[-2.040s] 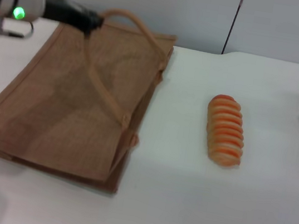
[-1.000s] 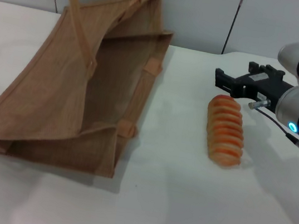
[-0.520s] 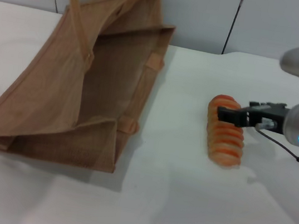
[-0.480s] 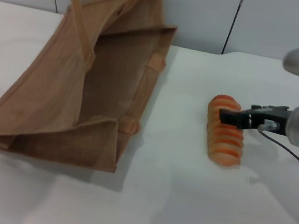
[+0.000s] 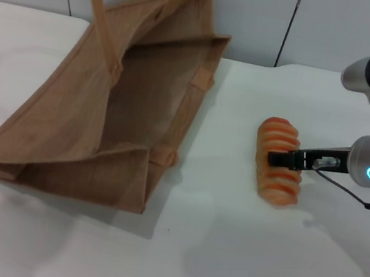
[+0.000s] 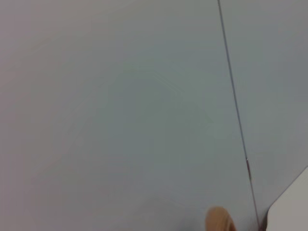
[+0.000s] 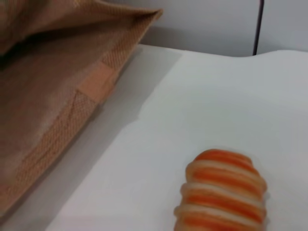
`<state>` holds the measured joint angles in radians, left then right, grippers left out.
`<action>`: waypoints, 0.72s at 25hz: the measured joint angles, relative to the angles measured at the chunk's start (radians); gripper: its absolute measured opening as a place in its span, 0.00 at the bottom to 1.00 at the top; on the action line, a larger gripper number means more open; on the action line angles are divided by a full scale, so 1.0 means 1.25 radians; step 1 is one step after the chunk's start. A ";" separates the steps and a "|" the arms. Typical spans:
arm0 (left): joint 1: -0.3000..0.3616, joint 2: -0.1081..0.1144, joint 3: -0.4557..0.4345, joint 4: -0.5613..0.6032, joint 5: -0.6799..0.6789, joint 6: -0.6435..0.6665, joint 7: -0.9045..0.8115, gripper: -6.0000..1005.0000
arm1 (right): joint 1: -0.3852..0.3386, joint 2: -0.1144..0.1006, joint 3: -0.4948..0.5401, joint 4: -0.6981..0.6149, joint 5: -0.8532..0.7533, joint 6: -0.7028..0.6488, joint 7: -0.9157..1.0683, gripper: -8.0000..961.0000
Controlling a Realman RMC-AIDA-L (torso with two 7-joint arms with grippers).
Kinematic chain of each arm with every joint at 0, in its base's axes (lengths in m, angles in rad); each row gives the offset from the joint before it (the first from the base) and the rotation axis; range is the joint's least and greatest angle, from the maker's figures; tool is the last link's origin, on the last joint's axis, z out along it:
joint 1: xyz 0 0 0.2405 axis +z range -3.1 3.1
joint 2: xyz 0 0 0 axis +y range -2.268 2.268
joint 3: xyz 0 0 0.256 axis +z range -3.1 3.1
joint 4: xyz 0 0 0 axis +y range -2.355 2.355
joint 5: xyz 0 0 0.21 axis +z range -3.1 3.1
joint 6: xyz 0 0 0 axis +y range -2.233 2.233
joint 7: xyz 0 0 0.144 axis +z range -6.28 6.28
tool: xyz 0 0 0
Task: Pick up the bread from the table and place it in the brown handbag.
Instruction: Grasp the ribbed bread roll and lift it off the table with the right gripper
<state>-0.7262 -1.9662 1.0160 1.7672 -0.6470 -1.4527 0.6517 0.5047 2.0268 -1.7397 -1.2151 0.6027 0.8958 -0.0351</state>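
My right gripper [image 5: 281, 159] rests across the bread [image 5: 278, 161]; fingers wide open. Open table [image 5: 223, 256] separates it from the brown handbag [image 5: 121, 101].

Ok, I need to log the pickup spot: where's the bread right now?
In the head view the bread lies on the table, right of the brown handbag, with the right gripper at its middle.

Bright even light, soft shadows, right wrist view fairly sharp
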 joint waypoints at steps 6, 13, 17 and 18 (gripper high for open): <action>-0.001 -0.002 0.034 0.000 0.033 0.005 -0.013 0.17 | 0.007 0.001 -0.001 -0.011 0.032 0.021 -0.001 0.87; -0.005 -0.003 0.035 0.001 0.036 0.003 -0.013 0.17 | 0.016 0.000 0.000 0.002 0.030 0.032 -0.001 0.92; -0.009 -0.005 0.035 0.001 0.047 0.001 -0.016 0.18 | 0.025 -0.001 0.000 0.021 0.027 0.039 -0.003 0.92; -0.010 -0.005 0.035 0.001 0.050 0.001 -0.017 0.18 | 0.029 -0.001 -0.002 0.027 0.027 0.041 -0.004 0.92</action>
<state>-0.7382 -1.9726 1.0600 1.7686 -0.5846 -1.4520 0.6302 0.5412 2.0250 -1.7416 -1.1814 0.6361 0.9466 -0.0403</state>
